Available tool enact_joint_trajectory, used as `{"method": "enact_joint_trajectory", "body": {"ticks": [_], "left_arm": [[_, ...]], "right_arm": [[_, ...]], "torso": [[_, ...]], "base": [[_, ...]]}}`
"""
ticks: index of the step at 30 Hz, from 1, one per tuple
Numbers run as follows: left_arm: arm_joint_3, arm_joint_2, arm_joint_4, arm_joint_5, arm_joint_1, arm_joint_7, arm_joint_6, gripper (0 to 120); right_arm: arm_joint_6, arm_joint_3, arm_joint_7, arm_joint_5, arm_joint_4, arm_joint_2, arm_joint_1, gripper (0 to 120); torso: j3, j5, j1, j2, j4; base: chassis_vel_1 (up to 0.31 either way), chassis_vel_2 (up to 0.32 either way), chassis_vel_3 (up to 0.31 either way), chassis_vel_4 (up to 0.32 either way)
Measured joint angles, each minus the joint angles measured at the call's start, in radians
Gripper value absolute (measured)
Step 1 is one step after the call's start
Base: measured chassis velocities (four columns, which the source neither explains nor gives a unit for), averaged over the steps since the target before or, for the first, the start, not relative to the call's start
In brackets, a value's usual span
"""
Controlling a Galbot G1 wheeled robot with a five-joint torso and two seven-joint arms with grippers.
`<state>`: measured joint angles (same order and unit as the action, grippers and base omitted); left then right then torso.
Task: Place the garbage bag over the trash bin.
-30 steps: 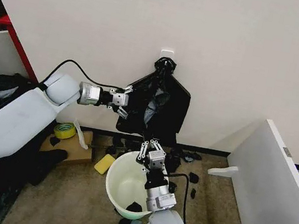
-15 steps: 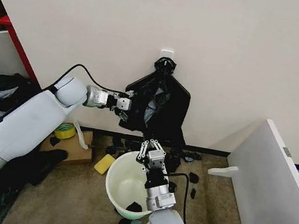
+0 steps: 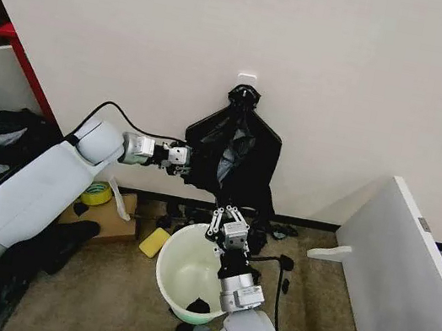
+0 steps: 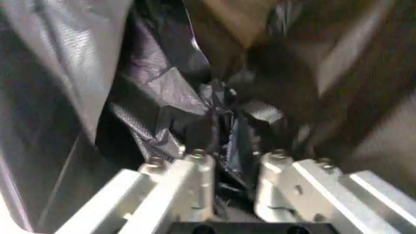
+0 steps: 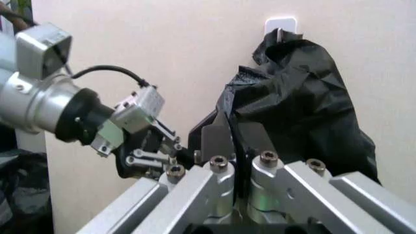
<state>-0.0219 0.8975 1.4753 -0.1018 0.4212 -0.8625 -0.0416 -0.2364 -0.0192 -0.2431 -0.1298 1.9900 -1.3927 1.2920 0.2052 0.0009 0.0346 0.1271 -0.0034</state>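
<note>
Black glossy plastic hangs from a knot on a white wall hook (image 3: 247, 77). Its loose crinkled left layer is the garbage bag (image 3: 208, 139) (image 5: 299, 97). My left gripper (image 3: 185, 163) (image 4: 231, 124) reaches in from the left and is shut on a fold of the garbage bag (image 4: 162, 92) at its left edge. It is also seen in the right wrist view (image 5: 153, 153). The white round trash bin (image 3: 167, 252) stands on the floor below, open side up. My right gripper (image 3: 231, 213) (image 5: 235, 134) points up above the bin's far rim, shut on a thin fold of the black plastic.
A yellow block (image 3: 153, 242) lies left of the bin, next to a tape roll (image 3: 96, 192) on cardboard (image 3: 107, 227). Black scraps (image 3: 283, 229) litter the floor by the wall, and one (image 3: 198, 305) lies inside the bin. A white board (image 3: 407, 276) leans at the right.
My left gripper moved down a little at the hanging black plastic, and took hold of a fold. The right gripper has stayed almost still above the bin.
</note>
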Motion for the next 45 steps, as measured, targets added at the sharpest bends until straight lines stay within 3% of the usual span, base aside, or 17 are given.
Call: {"method": "enact_joint_trajectory", "body": {"ticks": [2, 6, 7, 14, 17, 24, 28, 35, 45], "left_arm": [[0.009, -0.004, 0.011, -0.073, 0.029, 0.042, 0.023, 0], [0.028, -0.014, 0.075, -0.424, 0.154, 0.276, 0.060, 0], [0.028, -0.014, 0.075, -0.424, 0.154, 0.276, 0.060, 0], [0.128, 0.004, 0.222, -0.714, 0.392, 0.468, 0.044, 0], [0.142, 0.017, 0.273, -0.763, 0.462, 0.496, 0.027, 0], [0.169, 0.056, 0.375, -0.784, 0.620, 0.520, -0.024, 0], [0.191, 0.065, 0.414, -0.729, 0.702, 0.519, -0.061, 0], [0.187, 0.035, 0.416, -0.649, 0.687, 0.498, -0.103, 0], [0.169, 0.033, 0.375, -0.705, 0.641, 0.494, -0.180, 0]], "right_arm": [[0.000, 0.001, -0.001, 0.000, 0.001, 0.001, 0.002, 0], [-0.001, 0.002, -0.010, 0.014, 0.004, 0.014, 0.006, 0], [-0.001, 0.002, -0.010, 0.014, 0.004, 0.014, 0.006, 0], [0.017, -0.012, -0.039, 0.089, 0.032, 0.035, 0.027, 0], [0.022, -0.018, -0.046, 0.123, 0.047, 0.041, 0.038, 0], [0.027, -0.024, -0.062, 0.204, 0.099, 0.071, 0.080, 0], [0.024, -0.015, -0.065, 0.204, 0.125, 0.094, 0.113, 0], [0.003, -0.009, -0.034, 0.181, 0.128, 0.079, 0.117, 0], [-0.017, -0.004, -0.006, 0.180, 0.102, 0.065, 0.082, 0]], "torso": [[0.000, 0.0000, 0.000, 0.000, 0.0001], [0.000, -0.0002, 0.000, 0.000, 0.0000], [0.000, -0.0002, 0.000, 0.000, 0.0000], [0.000, -0.0001, 0.000, 0.000, 0.0003], [0.000, -0.0001, 0.000, 0.000, 0.0002], [0.000, -0.0001, 0.000, 0.000, 0.0001], [0.000, -0.0003, 0.000, 0.000, 0.0003], [0.000, -0.0001, 0.000, 0.000, 0.0000], [0.000, -0.0005, 0.000, 0.000, 0.0001]], "base": [[0.000, 0.000, 0.000, 0.000], [0.000, 0.000, 0.000, 0.000], [0.000, 0.000, 0.000, 0.000], [0.000, 0.000, 0.000, 0.000], [0.000, 0.000, 0.000, 0.000], [0.000, 0.000, 0.000, 0.000], [0.000, 0.000, 0.000, 0.000], [0.000, 0.000, 0.000, 0.000], [0.000, 0.000, 0.000, 0.000]]}}
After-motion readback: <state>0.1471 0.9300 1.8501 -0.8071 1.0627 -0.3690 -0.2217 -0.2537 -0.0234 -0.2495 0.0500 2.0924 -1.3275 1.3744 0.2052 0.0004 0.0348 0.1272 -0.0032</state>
